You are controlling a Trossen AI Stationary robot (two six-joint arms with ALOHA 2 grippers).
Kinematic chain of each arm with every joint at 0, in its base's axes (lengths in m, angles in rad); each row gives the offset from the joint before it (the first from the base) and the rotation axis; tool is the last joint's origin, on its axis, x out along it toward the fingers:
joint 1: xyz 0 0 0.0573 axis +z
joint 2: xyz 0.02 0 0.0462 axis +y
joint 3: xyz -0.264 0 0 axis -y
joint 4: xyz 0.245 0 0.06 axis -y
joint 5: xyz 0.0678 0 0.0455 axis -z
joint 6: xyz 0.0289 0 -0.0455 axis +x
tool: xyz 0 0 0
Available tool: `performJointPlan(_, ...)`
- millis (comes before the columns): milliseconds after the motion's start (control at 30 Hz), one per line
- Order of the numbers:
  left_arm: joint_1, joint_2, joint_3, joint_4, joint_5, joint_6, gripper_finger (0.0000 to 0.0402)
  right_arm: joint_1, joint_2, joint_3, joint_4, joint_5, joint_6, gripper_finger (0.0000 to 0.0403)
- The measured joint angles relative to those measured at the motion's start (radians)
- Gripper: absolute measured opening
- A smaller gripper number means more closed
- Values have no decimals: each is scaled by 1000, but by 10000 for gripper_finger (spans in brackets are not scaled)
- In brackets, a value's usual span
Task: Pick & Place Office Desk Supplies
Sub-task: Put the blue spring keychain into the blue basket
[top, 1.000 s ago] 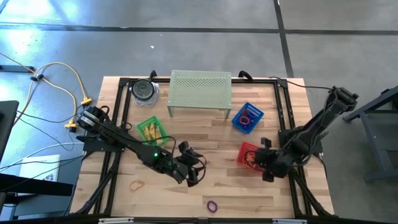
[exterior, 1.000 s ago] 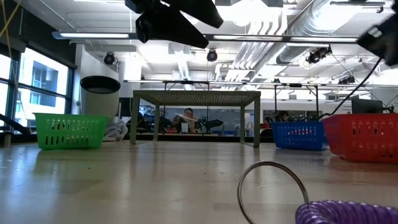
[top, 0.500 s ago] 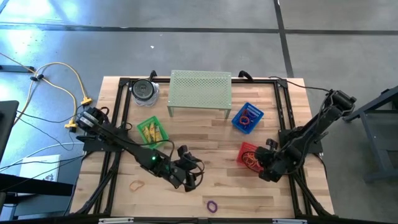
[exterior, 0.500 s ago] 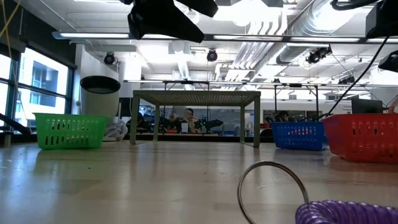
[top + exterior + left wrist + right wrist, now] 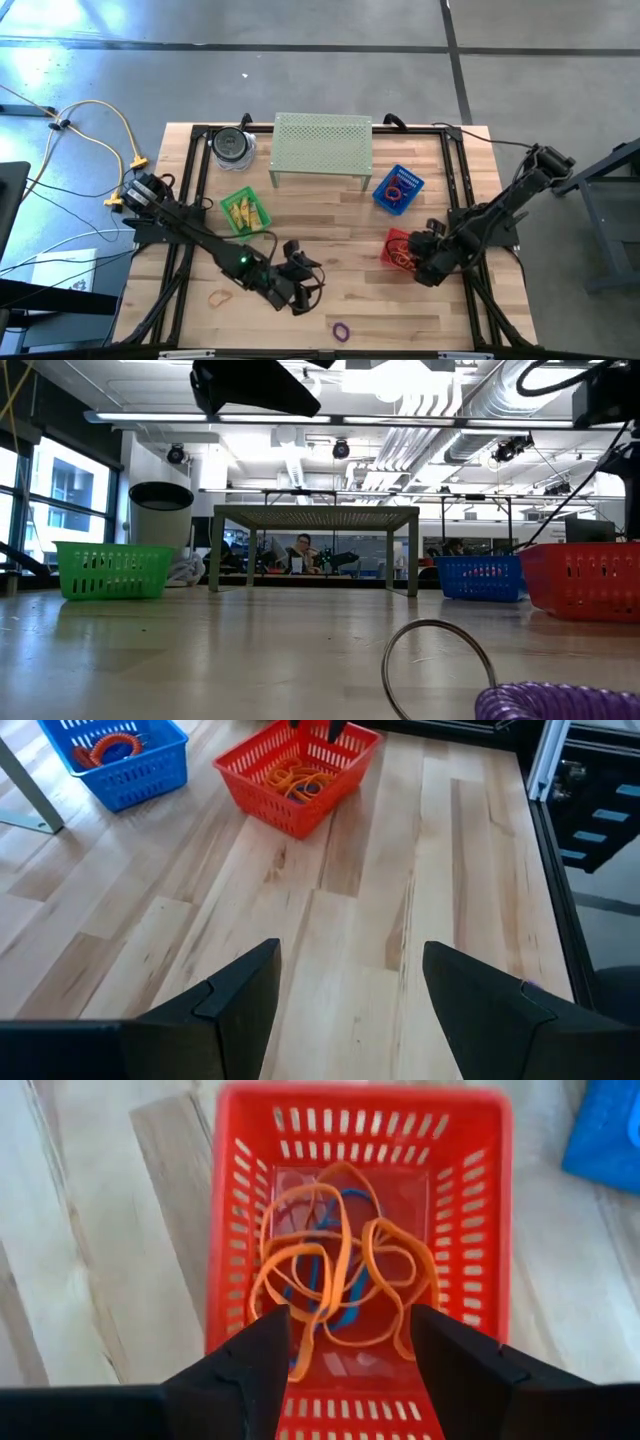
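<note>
Listing items on the wooden surface, as seen from above.

Left claw: near centre, hovering over bare wood, fingers spread apart with nothing between them.

Right claw: at the right side, just beside and over the red basket; fingers parted and empty, framing the basket in the right wrist view.

Red basket contents: a tangle of orange-tan band loops with a blue band among them.

Blue basket: far of the red one, holding red band loops.

Green basket: left of centre, holding yellow oblong pieces.

Loose items: one orange-tan band loop lying on the near left of the surface; one purple band loop at the near edge, right of the left claw. In the low view the purple loop lies closest to the camera, with a thin ring standing just left of it.

Pale green perforated stand: at the far edge, centre.

Dark-lidded clear jar: just left of the stand.
</note>
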Motion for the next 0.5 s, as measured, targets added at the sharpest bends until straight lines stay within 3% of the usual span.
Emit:
performJointPlan(267, -18, 0, 0, -56, 0, -57, 239, -24, -12, 182, -122, 77, -120, 194)
performJointPlan(500, -27, 0, 0, -73, 0, -113, 239, 2, 87, 390, -90, -24, -365, 196)
